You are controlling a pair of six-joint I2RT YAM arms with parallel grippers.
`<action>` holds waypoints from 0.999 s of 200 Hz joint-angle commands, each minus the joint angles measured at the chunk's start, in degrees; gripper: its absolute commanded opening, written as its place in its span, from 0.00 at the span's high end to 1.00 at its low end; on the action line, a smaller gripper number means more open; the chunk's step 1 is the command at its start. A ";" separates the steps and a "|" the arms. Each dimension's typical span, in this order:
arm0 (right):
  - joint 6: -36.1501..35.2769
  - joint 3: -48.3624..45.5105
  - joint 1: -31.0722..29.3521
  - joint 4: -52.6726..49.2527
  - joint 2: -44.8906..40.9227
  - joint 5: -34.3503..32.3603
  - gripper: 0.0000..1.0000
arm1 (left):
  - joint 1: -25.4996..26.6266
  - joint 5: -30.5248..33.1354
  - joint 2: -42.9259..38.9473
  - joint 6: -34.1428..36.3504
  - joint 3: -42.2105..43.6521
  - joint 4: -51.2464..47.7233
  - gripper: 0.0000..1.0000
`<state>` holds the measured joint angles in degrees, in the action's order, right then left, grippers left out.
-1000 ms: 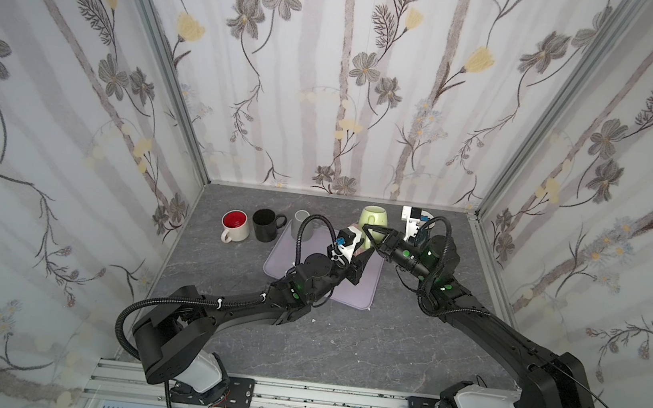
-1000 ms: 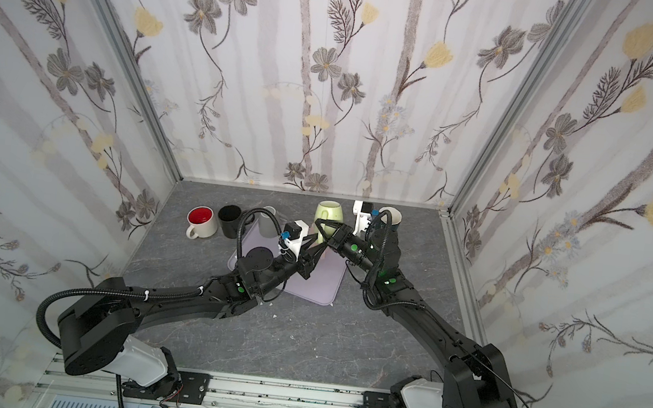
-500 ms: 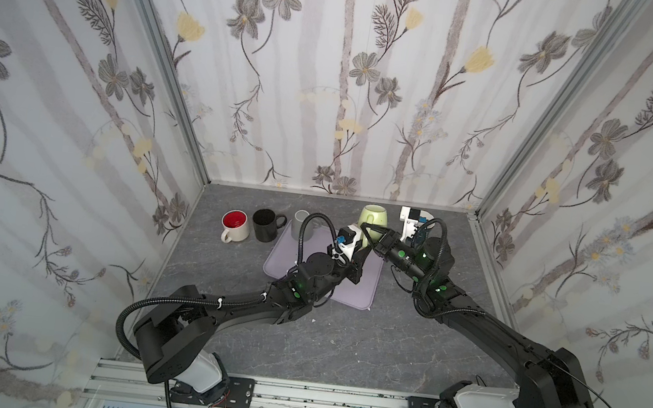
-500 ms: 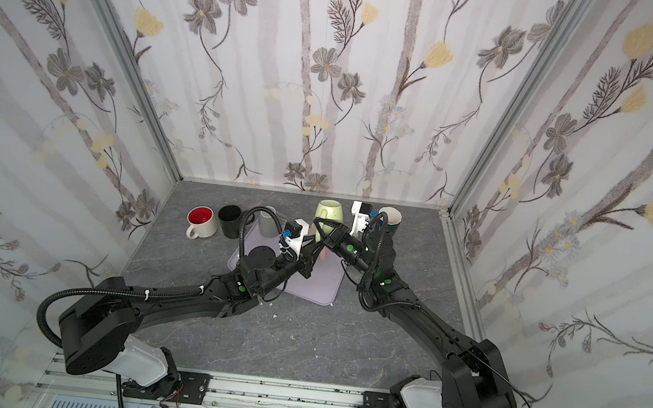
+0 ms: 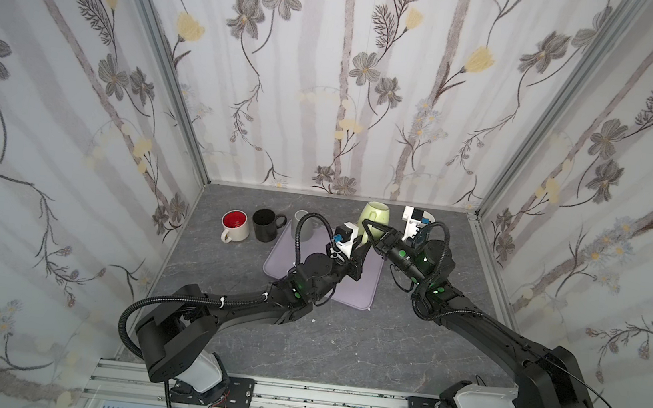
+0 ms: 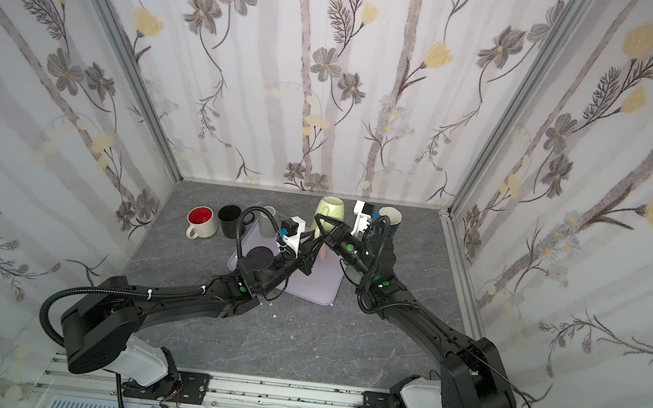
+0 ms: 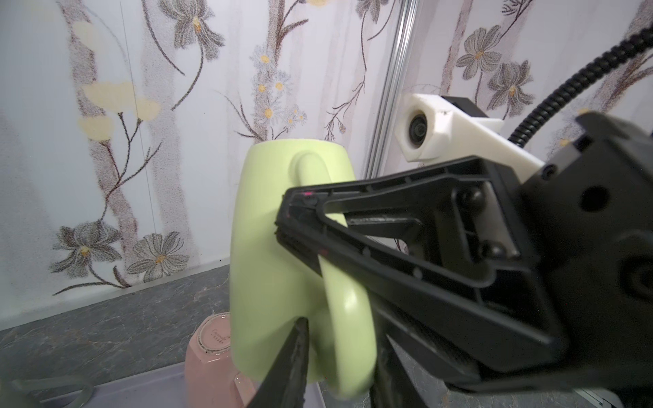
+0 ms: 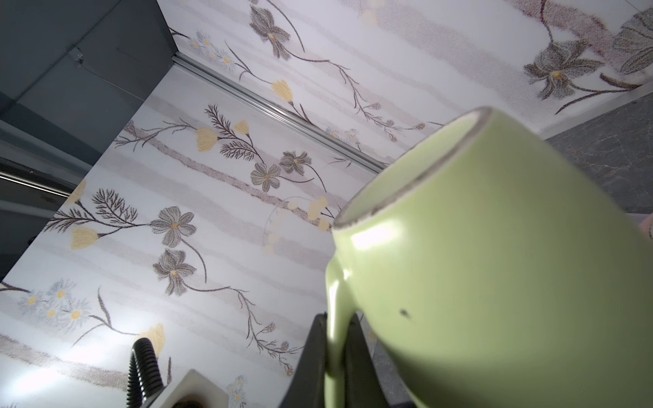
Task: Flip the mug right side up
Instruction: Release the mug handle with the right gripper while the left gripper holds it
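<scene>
Lavender tray holds an inverted pink cup. Above the tray, green mug hangs base-up, handle clamped in right end effector; left end effector straddles it, grip unclear.

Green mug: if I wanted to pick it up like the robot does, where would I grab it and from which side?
Take the handle, coming from the side where it sticks out. The green mug hangs base up, its body wide and rounded, while the loop is thin enough to pinch. The right gripper is shut on it exactly so.
</scene>
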<state>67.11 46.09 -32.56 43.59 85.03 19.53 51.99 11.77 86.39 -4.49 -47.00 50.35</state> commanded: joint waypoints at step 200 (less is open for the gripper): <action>4.37 -1.79 -0.45 6.16 1.19 9.43 1.00 | -0.32 4.64 2.01 -2.28 -5.02 6.21 1.00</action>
<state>70.89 44.56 -32.60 49.28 86.41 16.45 52.03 14.94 89.89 -3.44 -50.22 53.25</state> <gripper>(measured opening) 0.084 0.128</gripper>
